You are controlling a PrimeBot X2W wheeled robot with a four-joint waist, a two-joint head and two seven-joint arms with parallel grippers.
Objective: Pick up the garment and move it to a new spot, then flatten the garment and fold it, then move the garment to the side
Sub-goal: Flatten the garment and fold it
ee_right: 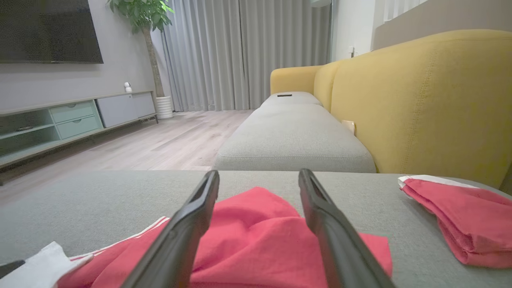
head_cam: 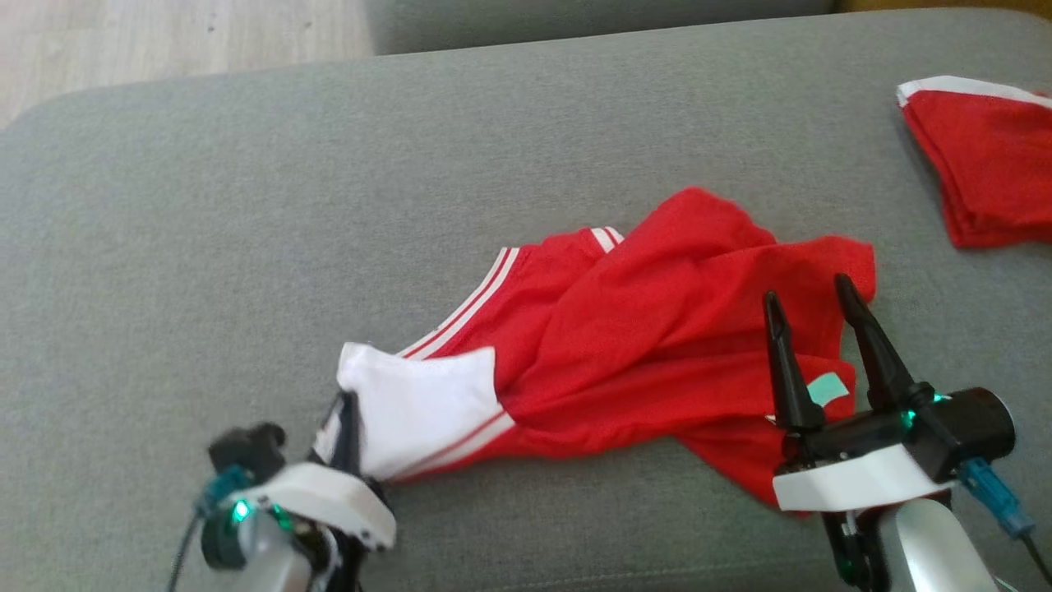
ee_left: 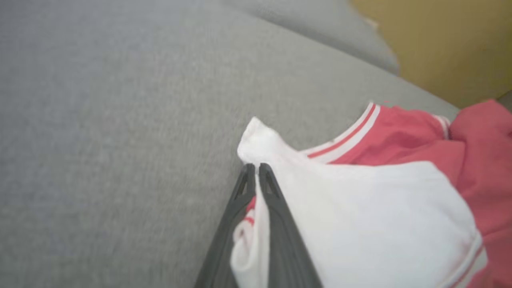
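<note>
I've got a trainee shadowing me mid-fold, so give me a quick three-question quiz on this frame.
1. Which part of the crumpled garment is the left gripper shut on? A plain red body, B white panel, C teal label.
2. True or false: the right gripper is shut on cloth.
3. Fill in: the folded red garment lies on the robot's ____ side of the cushion.
Key: 1 B; 2 false, it stands open; 3 right.

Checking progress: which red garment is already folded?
The right garment, lying in neat layers; the middle garment is crumpled, its white part pinched by the left gripper.
</note>
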